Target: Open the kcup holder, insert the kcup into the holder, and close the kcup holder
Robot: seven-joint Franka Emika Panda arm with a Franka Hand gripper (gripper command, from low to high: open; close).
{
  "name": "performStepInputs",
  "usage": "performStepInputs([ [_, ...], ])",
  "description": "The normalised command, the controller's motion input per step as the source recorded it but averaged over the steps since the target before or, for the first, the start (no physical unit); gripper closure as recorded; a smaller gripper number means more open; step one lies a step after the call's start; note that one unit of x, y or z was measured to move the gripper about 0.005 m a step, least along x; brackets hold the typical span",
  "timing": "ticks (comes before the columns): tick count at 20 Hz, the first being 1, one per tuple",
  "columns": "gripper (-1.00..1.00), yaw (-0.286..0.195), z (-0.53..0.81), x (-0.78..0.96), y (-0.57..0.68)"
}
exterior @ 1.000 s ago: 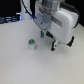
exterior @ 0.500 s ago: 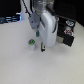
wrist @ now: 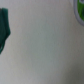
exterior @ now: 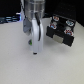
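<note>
I have the fingers (exterior: 34,49) low over the tabletop (exterior: 15,65) mid-area, kcup (exterior: 31,43) just beside them, kcup holder (exterior: 61,31) near the far edge with a drawer apparently open for loading; can't tell finger spacing, too blurred.

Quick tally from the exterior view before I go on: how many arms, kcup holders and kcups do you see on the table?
Robot arm with gripper: 1
kcup holder, black, drawer pulled open: 1
kcup, small green-topped shape mostly hidden behind the gripper: 1
Total: 3
The picture is blurred, so I cannot tell whether the gripper is open or shut.
</note>
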Motion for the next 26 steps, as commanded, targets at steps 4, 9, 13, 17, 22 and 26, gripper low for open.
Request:
performStepInputs([
  [4, -1.00, -0.142, -0.14, -0.15, -0.27],
  [9, -1.00, 0.004, 0.01, -0.13, 0.12],
  [13, -1.00, -0.001, 0.14, -0.51, 0.41],
  [17, -1.00, -0.002, 0.10, -0.73, 0.43],
  [22, -1.00, 0.004, 0.05, -0.42, 0.24],
  [26, -1.00, -0.028, -0.04, -0.51, 0.07],
])
